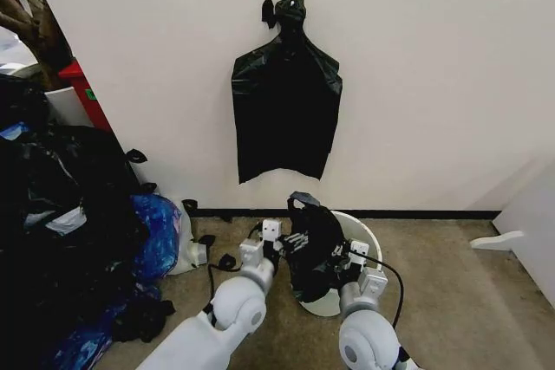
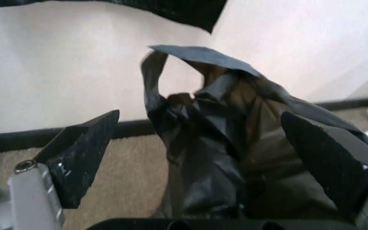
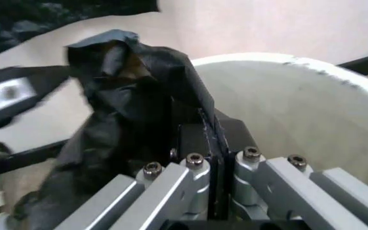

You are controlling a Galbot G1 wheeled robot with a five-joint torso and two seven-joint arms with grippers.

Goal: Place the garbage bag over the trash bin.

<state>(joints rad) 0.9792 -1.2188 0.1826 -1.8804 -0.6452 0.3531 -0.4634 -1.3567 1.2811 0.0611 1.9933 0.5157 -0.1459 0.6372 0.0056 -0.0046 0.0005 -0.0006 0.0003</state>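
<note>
- The garbage bag [image 1: 312,244] hangs bunched between the two grippers, its long axis upright, just over the 9 o'clock side of the trash bin [image 1: 371,236].
- The right gripper [image 3: 211,143] sits at the bag's 3 o'clock edge, jaws clamped flat on a fold of the plastic, directly over the bin's mouth.
- The left gripper [image 2: 200,158] is at the bag's 9 o'clock side; its fingers [image 2: 82,153] stand wide apart with the bag's crumpled body between them, touching neither pad that I can tell.
- Judgement: the bag's mouth is unopened, and the bin lies toward 3 o'clock of the bag, so the right arm is nearer.
- On the wall at 12 o'clock, another black bag hangs from a hook.
</note>
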